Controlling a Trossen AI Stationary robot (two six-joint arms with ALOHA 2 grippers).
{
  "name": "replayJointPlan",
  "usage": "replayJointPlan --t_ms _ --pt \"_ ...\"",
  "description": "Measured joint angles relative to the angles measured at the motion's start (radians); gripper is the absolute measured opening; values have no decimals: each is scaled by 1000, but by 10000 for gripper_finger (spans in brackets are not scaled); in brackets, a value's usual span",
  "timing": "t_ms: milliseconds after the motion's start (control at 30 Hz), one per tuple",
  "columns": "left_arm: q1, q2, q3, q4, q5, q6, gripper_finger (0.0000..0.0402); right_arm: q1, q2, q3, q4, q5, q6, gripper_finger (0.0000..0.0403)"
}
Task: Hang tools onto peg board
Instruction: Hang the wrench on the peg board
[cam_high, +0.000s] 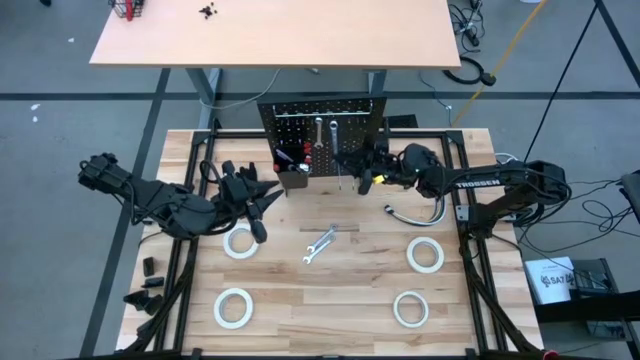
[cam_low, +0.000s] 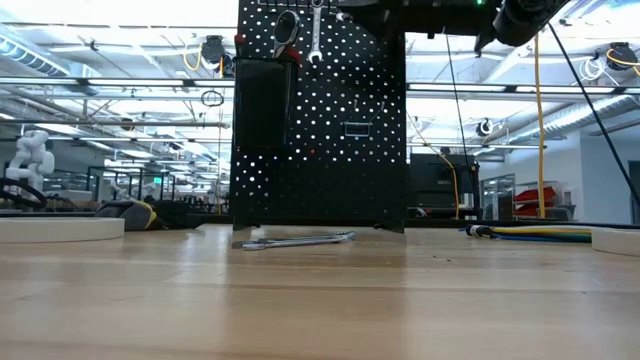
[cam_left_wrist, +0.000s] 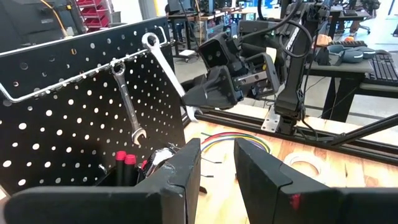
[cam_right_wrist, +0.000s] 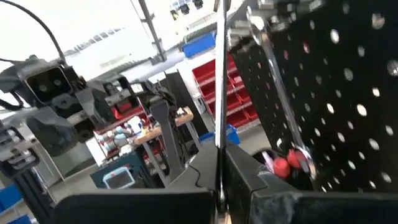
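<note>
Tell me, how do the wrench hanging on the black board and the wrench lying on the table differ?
The hanging wrench dangles upright from a wire hook on the peg board; the table wrench lies flat on the wood. The hanging one sits above the box bin with red-handled screwdrivers; the table one lies in the open among white tape rolls, untouched by either gripper. Both are slim, silver wrenches.

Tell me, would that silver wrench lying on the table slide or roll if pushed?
The wrench lies flat on the wooden table, so it would probably slide, not roll. It looks like rigid metal, likely heavy for its slim size. Its smooth shine suggests it is slippery to pinch.
</note>
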Motion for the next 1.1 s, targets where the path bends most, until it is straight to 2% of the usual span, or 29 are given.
replayJointPlan --t_ms 867,1100 --pt "1 0 0 -4 0 3 100 -67 -2 0 -121 8 19 4" --pt "0 0 0 -5 0 1 100 -67 1 -2 -171 61 7 79"
